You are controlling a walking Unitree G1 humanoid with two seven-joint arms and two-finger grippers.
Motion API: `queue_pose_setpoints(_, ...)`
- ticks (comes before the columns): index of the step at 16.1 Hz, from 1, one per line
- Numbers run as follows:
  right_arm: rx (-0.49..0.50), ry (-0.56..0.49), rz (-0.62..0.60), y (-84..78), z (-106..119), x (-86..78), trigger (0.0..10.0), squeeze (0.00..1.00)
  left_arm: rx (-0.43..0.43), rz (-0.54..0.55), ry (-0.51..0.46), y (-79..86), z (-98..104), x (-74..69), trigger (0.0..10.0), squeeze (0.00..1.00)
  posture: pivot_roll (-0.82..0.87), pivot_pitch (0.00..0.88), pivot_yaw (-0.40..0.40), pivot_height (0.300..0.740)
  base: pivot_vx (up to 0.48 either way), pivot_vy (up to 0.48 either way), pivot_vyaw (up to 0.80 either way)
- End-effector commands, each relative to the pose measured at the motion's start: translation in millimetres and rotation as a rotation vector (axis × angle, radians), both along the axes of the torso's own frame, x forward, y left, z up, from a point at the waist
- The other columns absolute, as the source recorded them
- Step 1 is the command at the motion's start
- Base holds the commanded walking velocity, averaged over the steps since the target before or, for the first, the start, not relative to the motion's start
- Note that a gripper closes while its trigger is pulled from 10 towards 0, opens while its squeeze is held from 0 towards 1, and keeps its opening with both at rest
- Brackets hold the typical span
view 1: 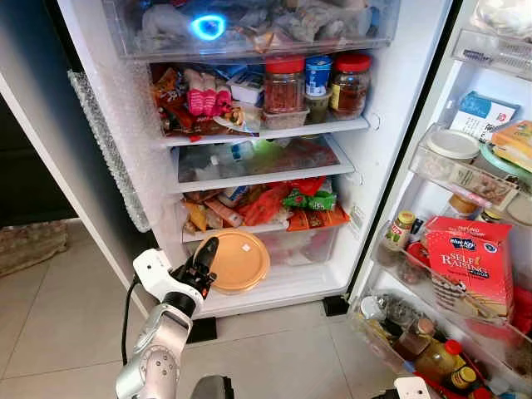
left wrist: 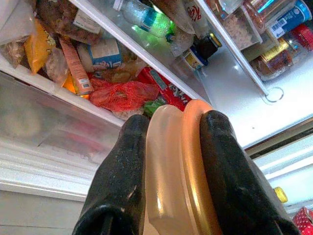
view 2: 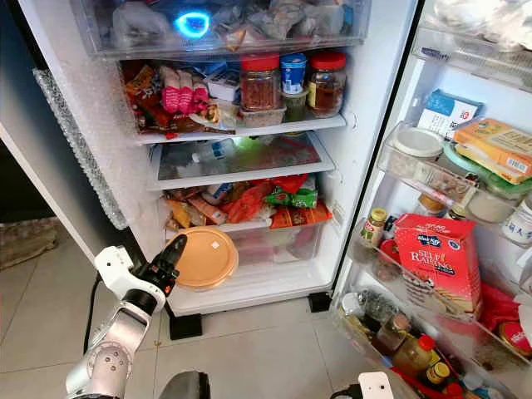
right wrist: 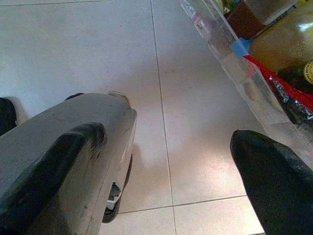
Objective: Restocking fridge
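The left gripper (left wrist: 168, 147) is clenched on the rim of a round orange container (view 1: 238, 260), holding it on edge at the front of the fridge's (view 1: 391, 100) bottom ledge, before the clear crisper drawer (view 1: 312, 245). The right gripper (right wrist: 166, 161) hangs with fingers spread over the tiled floor (right wrist: 146, 49), beside what seems the door's lowest shelf (right wrist: 230, 58).

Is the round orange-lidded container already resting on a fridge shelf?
No, the left hand grips the container by its edge, in front of the bottom drawer.
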State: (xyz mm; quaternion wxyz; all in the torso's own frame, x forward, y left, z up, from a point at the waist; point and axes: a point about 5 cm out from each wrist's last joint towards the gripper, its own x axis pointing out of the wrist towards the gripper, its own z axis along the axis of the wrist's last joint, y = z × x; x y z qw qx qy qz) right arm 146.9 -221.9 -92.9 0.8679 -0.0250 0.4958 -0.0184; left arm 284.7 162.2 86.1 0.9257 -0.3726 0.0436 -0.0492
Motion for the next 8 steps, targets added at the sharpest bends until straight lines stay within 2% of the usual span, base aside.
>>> queue_pose_setpoints(1, 0.009, 0.011, -0.018, 1.0, -1.6, -3.4, 10.0, 0.0, -0.006, 0.004, 0.0, -0.2, 1.1, 3.0, 10.0, 0.0, -0.03, 0.0, 0.019, 0.643, 0.24, 0.0, 0.0)
queue_pose_setpoints(8, 0.015, -0.001, 0.011, 1.9, -0.7, -1.4, 10.0, 0.0, -0.006, 0.005, -0.006, 0.5, 2.7, 6.1, 10.0, 0.0, -0.03, 0.0, 0.021, 0.643, 0.276, 0.0, 0.0)
